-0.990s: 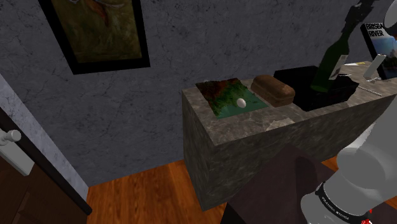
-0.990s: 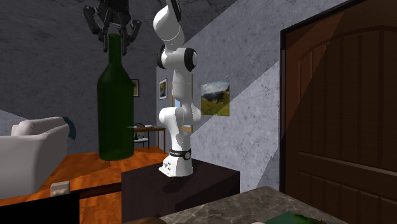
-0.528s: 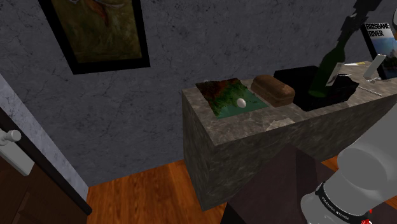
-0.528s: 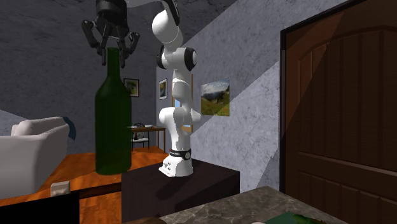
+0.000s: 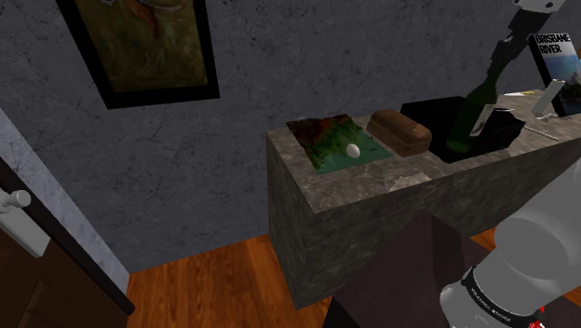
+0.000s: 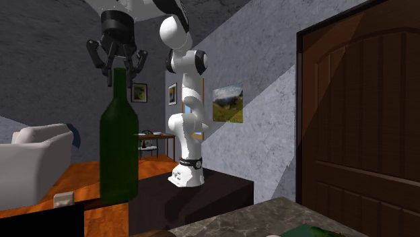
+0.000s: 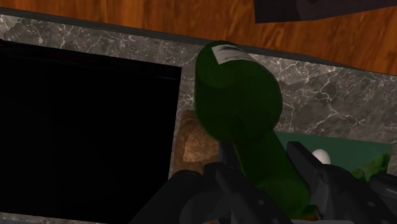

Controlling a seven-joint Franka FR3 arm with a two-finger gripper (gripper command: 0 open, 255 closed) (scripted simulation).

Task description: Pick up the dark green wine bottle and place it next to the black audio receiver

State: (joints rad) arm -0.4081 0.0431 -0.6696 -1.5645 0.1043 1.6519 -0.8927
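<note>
The green wine bottle point(image 7: 245, 121) hangs tilted just beside the black receiver point(image 7: 89, 133), its base low over the stone counter point(image 7: 305, 70). I can't quite tell whether it touches the stone. The gripper point(image 7: 280, 188) is closed narrowly on the bottle's neck, probably so the base stays clear to land upright. A brown loaf point(image 5: 400, 131) lies close against the receiver.

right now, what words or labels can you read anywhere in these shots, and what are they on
"RIVER": second line on the cover of the upright blue and white book; the line above seems to begin "BRISBA", the rest unclear.
White label on the dark green wine bottle: marks too blurred to read.
Black band round the foot of the white arm: pale lettering, too small to read.
</note>
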